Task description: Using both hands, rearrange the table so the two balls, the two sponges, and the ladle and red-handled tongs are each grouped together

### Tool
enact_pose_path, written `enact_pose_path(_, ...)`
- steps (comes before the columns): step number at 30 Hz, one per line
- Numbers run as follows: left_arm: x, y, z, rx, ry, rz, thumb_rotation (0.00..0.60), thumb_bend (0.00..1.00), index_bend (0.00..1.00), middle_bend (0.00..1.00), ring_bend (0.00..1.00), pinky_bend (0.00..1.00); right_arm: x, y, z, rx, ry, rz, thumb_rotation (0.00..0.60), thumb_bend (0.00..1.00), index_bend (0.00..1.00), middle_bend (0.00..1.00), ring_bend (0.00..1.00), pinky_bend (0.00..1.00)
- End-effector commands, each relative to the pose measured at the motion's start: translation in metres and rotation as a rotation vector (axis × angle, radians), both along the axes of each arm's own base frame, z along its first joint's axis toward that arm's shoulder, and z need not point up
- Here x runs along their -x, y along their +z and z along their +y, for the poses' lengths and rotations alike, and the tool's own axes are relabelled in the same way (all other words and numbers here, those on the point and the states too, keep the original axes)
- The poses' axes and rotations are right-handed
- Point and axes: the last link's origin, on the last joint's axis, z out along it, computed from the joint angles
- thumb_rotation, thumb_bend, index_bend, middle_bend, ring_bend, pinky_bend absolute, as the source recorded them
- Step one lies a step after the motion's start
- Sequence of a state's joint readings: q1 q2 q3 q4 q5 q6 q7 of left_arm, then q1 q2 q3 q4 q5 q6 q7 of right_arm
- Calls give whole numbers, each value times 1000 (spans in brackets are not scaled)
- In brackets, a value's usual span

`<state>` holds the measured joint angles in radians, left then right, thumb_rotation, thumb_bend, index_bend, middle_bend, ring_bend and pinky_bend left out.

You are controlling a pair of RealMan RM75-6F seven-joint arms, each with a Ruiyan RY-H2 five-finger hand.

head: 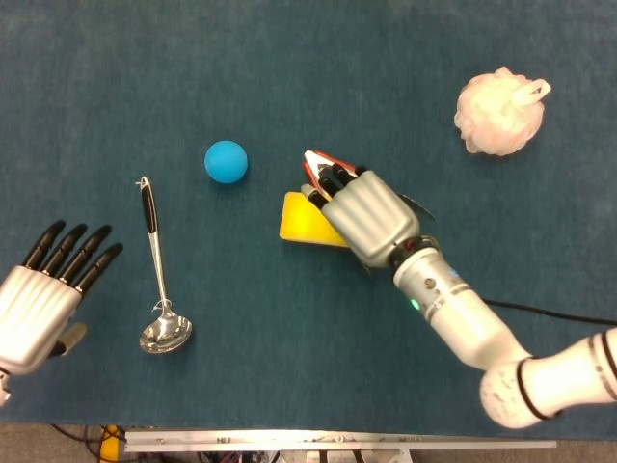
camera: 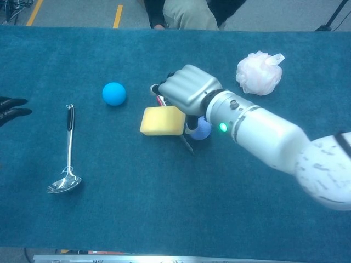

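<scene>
While your right hand (head: 366, 214) reaches over the middle of the blue cloth table (head: 289, 367), it covers most of the red-handled tongs (head: 318, 162) and part of the yellow sponge (head: 304, 222), with its dark fingers (head: 333, 180) curled down at the tongs' hinged end; you cannot tell from either view whether they actually pinch the tongs or only rest on them. In the chest view the purple ball (camera: 202, 129) peeks out just under the same hand, touching or nearly touching the sponge's right edge. The tongs lie with their long axis slanting from the red hinge at the far left toward the near right, one silver tip (head: 416, 204) showing past the hand. The ladle (head: 159, 270) lies well apart to the left, long axis running near to far, black handle away from you and bowl toward you. The blue ball (head: 226, 161) sits between ladle and sponge, farther back. The pink mesh sponge (head: 497, 113) is alone at the far right. Your left hand (head: 43, 289) hovers at the left edge, fingers spread, holding nothing.
</scene>
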<state>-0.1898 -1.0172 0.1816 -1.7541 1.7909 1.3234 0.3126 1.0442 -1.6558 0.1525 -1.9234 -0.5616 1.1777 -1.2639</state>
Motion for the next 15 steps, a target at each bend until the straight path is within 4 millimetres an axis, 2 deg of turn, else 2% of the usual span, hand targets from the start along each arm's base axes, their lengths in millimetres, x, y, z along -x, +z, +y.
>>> enact_pose_path(1,1,1,-2,1,4,1,600,223,0,0,0,34,-1,-9,-3,7,-5,18,600,0,157,244,161,361)
enact_pose_path(8,5,4,-6,0,21,3,600,223,0,0,0,34,-6,-27,-4,-12,-26,26,600,0,157,244,160,361)
enact_pose_path(15,7,5,-7,1,29,1,600,223,0,0,0,34,-8,-33,-1,-12,-24,44,600,0,157,245,161,361)
